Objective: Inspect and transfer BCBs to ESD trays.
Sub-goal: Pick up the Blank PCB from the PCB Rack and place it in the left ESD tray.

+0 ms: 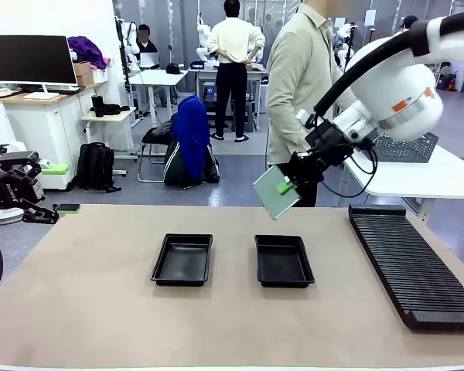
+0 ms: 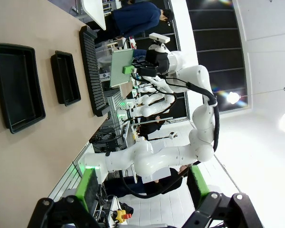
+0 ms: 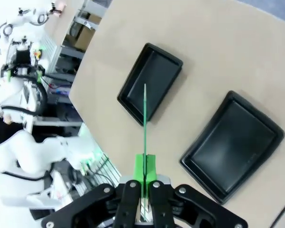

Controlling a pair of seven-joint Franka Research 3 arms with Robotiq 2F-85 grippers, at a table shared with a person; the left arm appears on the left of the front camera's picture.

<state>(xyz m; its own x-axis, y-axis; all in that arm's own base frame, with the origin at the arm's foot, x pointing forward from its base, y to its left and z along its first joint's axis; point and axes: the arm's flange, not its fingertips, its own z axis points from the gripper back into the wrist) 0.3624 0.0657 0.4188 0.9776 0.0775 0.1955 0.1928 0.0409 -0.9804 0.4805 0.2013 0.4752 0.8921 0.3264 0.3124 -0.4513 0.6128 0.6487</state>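
My right gripper (image 1: 287, 184) is shut on the upper right edge of a pale grey-green BCB (image 1: 274, 194), held tilted in the air above and behind the right ESD tray (image 1: 284, 261). The left ESD tray (image 1: 182, 260) lies beside it; both trays look bare. In the right wrist view the BCB (image 3: 145, 109) shows edge-on, rising from the green pads (image 3: 139, 167) across the tray at the upper left. My left gripper (image 1: 54, 211) hangs open at the table's far left. In the left wrist view its fingers (image 2: 88, 187) stand wide apart, the BCB (image 2: 121, 66) far off.
A long black ribbed rack (image 1: 414, 263) lies along the table's right side. A person in a beige shirt (image 1: 294, 77) stands behind the far edge near the right arm. A grey wire mesh basket (image 1: 406, 147) sits on a white side table at the right.
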